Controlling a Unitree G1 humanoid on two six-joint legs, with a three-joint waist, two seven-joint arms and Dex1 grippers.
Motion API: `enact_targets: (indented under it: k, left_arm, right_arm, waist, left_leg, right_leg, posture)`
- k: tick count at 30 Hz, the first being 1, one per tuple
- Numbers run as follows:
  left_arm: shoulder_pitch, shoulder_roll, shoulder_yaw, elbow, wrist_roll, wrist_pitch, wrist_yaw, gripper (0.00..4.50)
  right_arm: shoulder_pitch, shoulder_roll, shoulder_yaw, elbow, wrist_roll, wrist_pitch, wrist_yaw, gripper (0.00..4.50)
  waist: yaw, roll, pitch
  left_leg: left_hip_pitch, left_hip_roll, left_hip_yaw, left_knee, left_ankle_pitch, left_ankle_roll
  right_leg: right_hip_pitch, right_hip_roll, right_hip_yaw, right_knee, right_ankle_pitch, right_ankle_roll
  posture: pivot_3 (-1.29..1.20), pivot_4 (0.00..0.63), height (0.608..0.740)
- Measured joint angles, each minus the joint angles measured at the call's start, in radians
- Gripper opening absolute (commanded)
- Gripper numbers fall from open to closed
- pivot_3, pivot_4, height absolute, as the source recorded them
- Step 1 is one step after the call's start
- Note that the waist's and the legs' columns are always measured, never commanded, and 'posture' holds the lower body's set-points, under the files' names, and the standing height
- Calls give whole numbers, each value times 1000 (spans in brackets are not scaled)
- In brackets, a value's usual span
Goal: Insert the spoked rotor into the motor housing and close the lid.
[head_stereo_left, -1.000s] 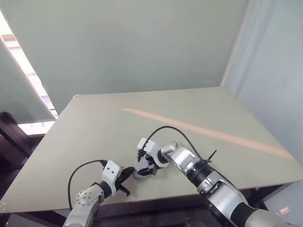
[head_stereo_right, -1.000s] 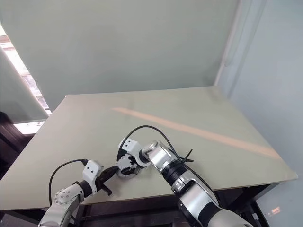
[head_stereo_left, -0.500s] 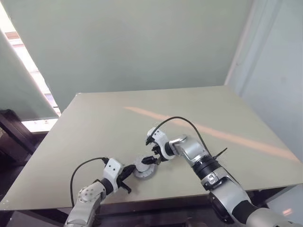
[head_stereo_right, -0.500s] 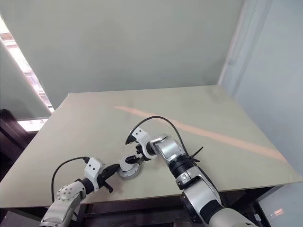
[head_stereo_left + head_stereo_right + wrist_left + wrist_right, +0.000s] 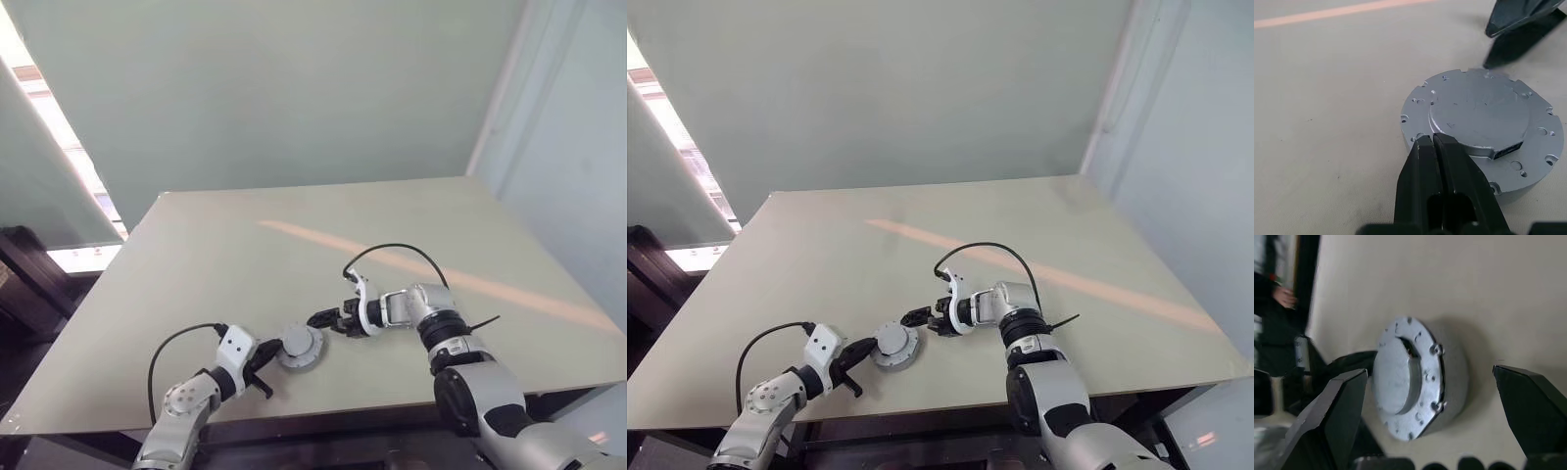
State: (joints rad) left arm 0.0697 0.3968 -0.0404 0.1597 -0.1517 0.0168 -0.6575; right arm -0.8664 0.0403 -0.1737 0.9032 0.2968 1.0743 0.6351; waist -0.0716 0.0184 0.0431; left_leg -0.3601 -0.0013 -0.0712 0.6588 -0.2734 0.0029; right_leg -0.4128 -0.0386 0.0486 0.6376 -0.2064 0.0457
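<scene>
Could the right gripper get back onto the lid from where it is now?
Probably yes. The right gripper stands open just beside the lid, pointing at it over bare table. The shut left gripper touches only the opposite edge.

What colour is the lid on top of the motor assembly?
Matte silver-grey lid, clearest in the left wrist view.

Illumination is soft, even daylight, entering from a bright overexposed window strip (image 5: 44, 117) at 10 o'clock in the head views. A pale orange light band (image 5: 431, 274) crosses the table (image 5: 196, 264) from centre toward 4 o'clock. Shadows are faint and diffuse. The left wrist view is sharp; the right wrist view shows slight blur.
</scene>
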Motion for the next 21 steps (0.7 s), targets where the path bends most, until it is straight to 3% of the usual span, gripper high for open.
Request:
enact_targets:
  k: [9,21]
  left_arm:
    - [-2,4,0,3,0,0,-6,0]
    - [3,17,0,-4,0,5,-7,0]
  right_arm:
    - [16,-11,-119,101,72,32,-63,4493]
    - [52,61,-145,105,107,60,-76,4493]
  waist:
    - [-1,1,0]
    - [-10,1,0]
  left_leg:
    - [1,0,0,0,0,0]
    - [1,0,0,0,0,0]
  right_leg:
    - [1,0,0,0,0,0]
    - [1,0,0,0,0,0]
  posture:
    - [0,0,740]
    - [0,0,740]
